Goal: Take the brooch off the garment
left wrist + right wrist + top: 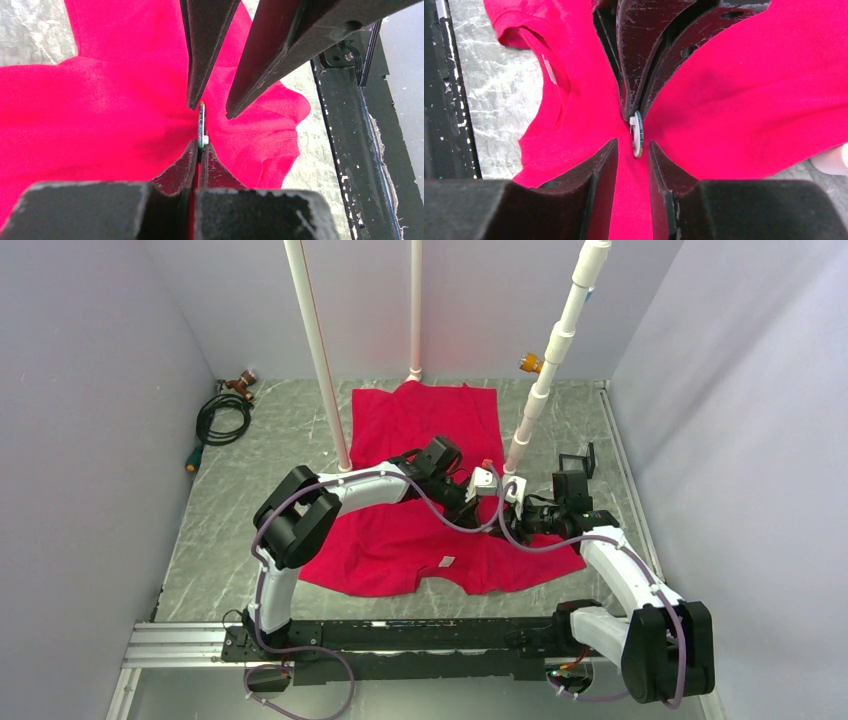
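Note:
The red T-shirt lies spread on the grey table, with its white neck label near the front. The brooch shows edge-on as a thin grey-green disc with a pale rim and a white back piece. My left gripper is shut on the brooch's edge. My right gripper is open, with the brooch just beyond its tips, between them. In the top view the two grippers meet tip to tip over the shirt and hide the brooch.
Three white pipes stand at the back; one rises right beside the grippers. A coiled black cable lies at the back left. A black rail runs along the front edge.

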Robot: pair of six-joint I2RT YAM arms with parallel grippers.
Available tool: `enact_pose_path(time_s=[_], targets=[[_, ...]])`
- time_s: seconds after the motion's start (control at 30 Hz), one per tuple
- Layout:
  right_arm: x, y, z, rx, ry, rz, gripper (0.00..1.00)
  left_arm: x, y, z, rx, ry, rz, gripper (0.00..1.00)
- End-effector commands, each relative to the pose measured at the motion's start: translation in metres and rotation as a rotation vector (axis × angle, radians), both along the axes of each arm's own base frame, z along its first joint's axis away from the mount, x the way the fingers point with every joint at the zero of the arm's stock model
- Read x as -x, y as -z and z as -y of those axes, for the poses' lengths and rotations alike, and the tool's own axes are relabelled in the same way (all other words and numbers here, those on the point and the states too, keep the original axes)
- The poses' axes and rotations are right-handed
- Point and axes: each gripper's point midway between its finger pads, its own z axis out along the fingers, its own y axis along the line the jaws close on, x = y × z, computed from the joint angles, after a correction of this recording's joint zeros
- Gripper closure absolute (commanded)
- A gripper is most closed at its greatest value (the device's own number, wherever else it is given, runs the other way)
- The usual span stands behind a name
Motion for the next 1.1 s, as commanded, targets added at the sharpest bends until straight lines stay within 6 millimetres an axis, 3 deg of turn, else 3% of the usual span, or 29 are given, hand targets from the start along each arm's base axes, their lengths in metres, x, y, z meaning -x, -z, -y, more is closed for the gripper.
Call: enact_pose_path(time_s=[0.0,0.23,0.43,0.53,0.63,0.87,1.07], targets=[[-0.006,-0.003,-0.004,-0.010,-0.028,0.063,0.70,0.008,-0.022,0.008,0.061,0.052,-0.033,1.00],[-0.004,0.000,-0.011,-0.018,-0.051,0.042,0.79,0.008,-0.021,0.009,0.061,0.050,-0.053,1.00],[0.000,0.003,-0.013,-0.001,-0.075,0.032,1.00,0.003,-0.022,0.007,0.067,0.032,-0.068,1.00],[-0.001,0.002,-0.013,-0.003,-0.069,0.022,1.00,-0.003,-0.024,0.003,0.077,0.007,-0.087,0.96],[-0.003,-0.003,-0.015,-0.018,-0.051,0.014,1.00,-0.008,-0.028,-0.003,0.084,-0.024,-0.108,0.82],[-0.007,-0.004,-0.014,-0.028,-0.027,0.000,1.00,-0.021,-0.022,-0.016,0.120,-0.097,-0.109,0.67],[-0.009,0.000,-0.012,-0.026,-0.005,-0.013,1.00,-0.016,-0.015,-0.019,0.170,-0.102,-0.098,0.68]])
